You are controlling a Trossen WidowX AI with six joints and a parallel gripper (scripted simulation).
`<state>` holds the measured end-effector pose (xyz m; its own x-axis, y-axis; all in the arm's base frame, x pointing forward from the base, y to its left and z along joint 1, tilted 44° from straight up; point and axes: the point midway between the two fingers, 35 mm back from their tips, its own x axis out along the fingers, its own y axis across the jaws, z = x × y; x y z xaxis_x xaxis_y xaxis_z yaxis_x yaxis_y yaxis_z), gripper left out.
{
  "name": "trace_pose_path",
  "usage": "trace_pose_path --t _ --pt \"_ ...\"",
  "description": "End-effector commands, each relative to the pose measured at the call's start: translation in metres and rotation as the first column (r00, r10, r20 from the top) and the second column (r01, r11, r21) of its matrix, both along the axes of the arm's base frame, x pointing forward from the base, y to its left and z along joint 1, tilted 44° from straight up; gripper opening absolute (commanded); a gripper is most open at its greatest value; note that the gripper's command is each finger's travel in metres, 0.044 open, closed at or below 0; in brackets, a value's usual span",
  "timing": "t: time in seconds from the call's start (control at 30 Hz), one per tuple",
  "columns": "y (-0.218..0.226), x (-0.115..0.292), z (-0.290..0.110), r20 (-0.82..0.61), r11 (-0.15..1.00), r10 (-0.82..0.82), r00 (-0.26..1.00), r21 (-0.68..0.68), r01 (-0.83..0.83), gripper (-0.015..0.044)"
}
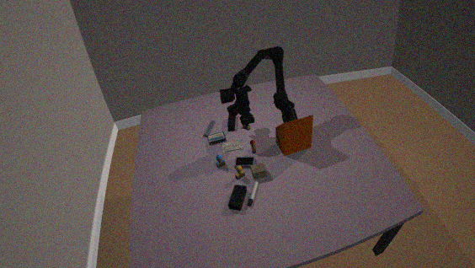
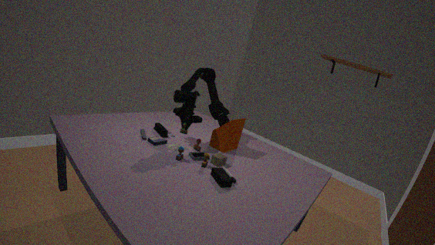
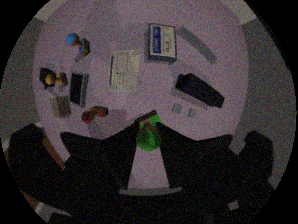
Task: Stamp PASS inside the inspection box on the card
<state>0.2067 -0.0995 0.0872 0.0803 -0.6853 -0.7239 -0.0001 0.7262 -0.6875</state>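
Observation:
My gripper (image 1: 245, 122) (image 2: 184, 126) (image 3: 148, 124) is shut on a green-topped stamp (image 1: 248, 127) (image 2: 184, 130) (image 3: 149, 135) and holds it upright, low over the table, on the arm's side of the white card (image 1: 232, 147) (image 3: 124, 70). I cannot tell whether the stamp touches the table. The dark ink pad (image 1: 244, 161) (image 2: 197, 155) (image 3: 79, 87) lies just beside the card. A red stamp (image 1: 253, 146) (image 2: 197, 144) (image 3: 93, 115), a blue stamp (image 1: 220, 160) (image 2: 180, 152) (image 3: 76, 43) and a yellow stamp (image 1: 239, 170) (image 2: 206, 159) (image 3: 49, 79) stand around the card and pad.
An orange box (image 1: 295, 135) (image 2: 227, 135) stands right of the arm. A black block (image 2: 160, 129) (image 3: 198, 90), a grey bar (image 1: 210, 128) (image 3: 196, 42) and a blue-white box (image 1: 216, 137) (image 3: 160, 39) lie left. A tan box (image 1: 258, 170), black case (image 1: 237, 197) and marker (image 1: 253, 193) lie nearer the front.

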Motion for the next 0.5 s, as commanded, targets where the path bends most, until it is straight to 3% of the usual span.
trace_pose_path --t 0.0,0.47 --pt "0.0007 -0.0001 0.002 0.004 1.0 -0.004 1.0 -0.004 0.004 0.0" --pt "0.0051 -0.0013 0.0072 0.004 1.0 -0.003 1.0 -0.005 0.003 0.0"
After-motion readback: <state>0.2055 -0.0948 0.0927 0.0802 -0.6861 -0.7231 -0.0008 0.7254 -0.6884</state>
